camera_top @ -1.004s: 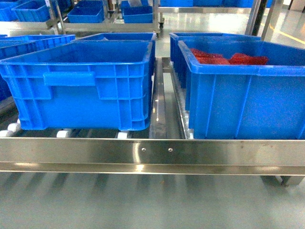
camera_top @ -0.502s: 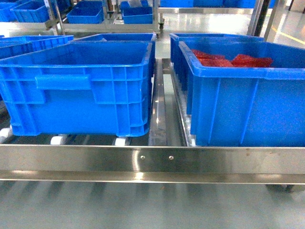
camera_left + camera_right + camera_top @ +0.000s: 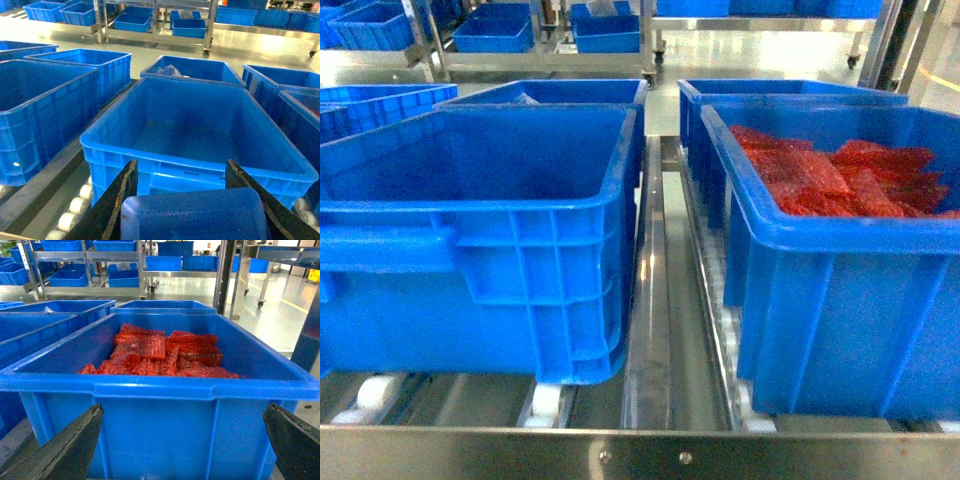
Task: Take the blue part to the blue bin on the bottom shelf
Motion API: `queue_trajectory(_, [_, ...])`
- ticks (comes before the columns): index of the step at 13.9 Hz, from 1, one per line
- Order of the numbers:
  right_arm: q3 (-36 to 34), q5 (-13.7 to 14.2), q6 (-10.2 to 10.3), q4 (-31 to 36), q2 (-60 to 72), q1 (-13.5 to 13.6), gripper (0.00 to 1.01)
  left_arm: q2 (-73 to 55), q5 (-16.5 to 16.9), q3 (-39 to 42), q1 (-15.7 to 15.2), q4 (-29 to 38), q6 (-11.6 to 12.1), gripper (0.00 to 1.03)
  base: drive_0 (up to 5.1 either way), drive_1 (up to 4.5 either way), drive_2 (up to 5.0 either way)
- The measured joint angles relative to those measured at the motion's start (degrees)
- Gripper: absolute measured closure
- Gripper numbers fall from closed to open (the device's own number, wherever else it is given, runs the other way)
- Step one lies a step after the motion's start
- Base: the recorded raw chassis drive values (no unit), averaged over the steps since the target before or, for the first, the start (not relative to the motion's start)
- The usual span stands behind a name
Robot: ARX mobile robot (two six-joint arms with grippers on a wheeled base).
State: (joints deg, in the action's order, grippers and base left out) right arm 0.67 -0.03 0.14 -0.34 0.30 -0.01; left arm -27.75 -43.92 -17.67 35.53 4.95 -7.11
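The blue part (image 3: 192, 217), a rounded blue plastic piece, sits between the black fingers of my left gripper (image 3: 181, 165), which is shut on it. Just ahead stands the blue bin (image 3: 105, 135), deep, with plain blue inner walls and nothing visible inside. In the head view the blue bin (image 3: 550, 215) stands at the left on the bottom shelf (image 3: 660, 300), on white rollers (image 3: 545, 400). My right gripper (image 3: 183, 410) is open wide, holding nothing. Neither gripper shows in the head view.
A like blue crate (image 3: 840, 290) holding red crinkly packets (image 3: 820, 175) stands right of the bin, directly in front of the right gripper. More blue crates (image 3: 75, 65) stand behind and to the left. Steel racks (image 3: 550, 50) with crates line the far floor.
The head view has moved closer to the shelf. Both crates now look larger, and the front steel rail has dropped to the bottom edge.
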Motion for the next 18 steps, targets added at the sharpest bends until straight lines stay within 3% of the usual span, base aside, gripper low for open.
queue_trajectory(4, [0.0,0.02,0.0,0.07,0.0,0.0,0.03,0.0,0.02,0.0,0.0,0.0,0.0,0.6,0.0,4.27,-4.2])
queue_trajectory(18, [0.0,0.02,0.0,0.02,0.0,0.0,0.03,-0.22,0.04,0.0,0.0,-0.09,0.0,0.6,0.0,0.0,0.0])
